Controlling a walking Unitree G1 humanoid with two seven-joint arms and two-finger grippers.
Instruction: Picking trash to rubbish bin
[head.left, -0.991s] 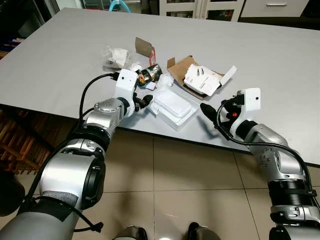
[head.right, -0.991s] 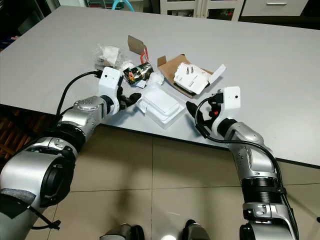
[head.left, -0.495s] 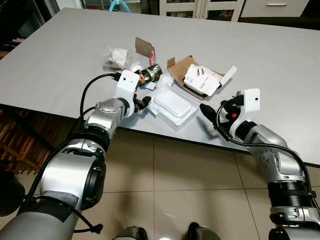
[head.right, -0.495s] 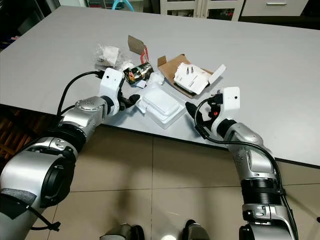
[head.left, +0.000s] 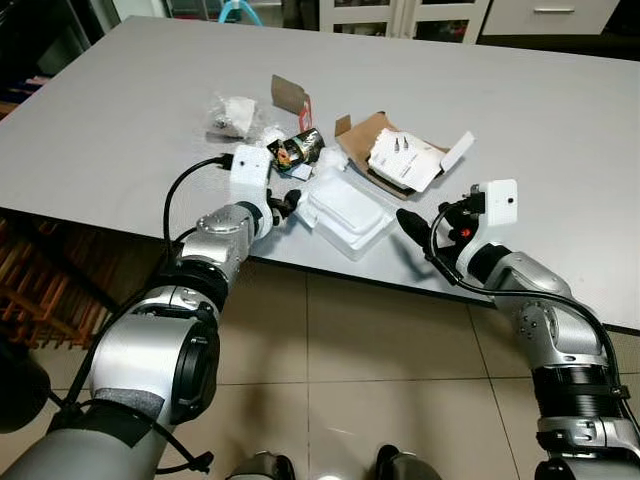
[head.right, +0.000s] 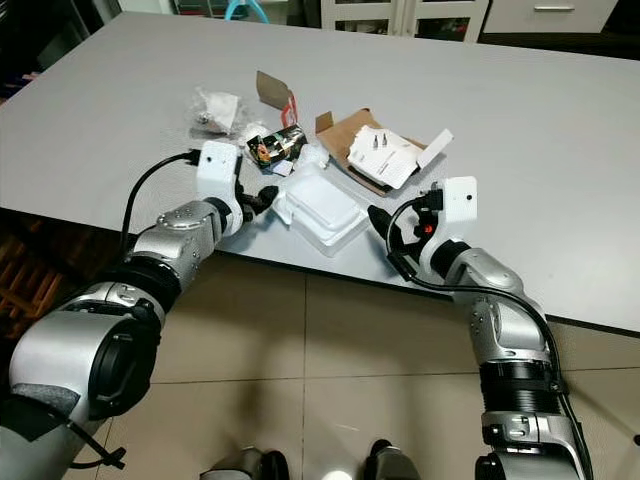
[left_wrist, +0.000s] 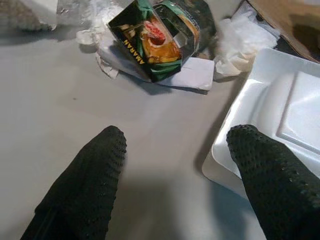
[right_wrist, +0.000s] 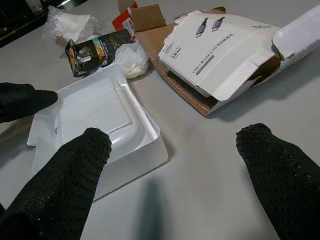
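Note:
A pile of trash lies on the grey table. Nearest the front edge is a white foam tray. Behind it are a green snack box, crumpled tissue and a white cable box in torn brown cardboard. My left gripper is open and low over the table at the tray's left edge, one fingertip over the tray's rim and the snack box beyond. My right gripper is open and empty just right of the tray, its fingers spanning the tray's corner and bare table.
A crumpled clear plastic bag and a brown card scrap with a red edge lie at the back of the pile. Tiled floor runs below the table's front edge. White cabinets stand beyond the table.
My left forearm has sunk a little toward the table edge, the gripper staying at the tray's left edge. My right gripper has crept slightly left toward the tray. The trash has not moved.

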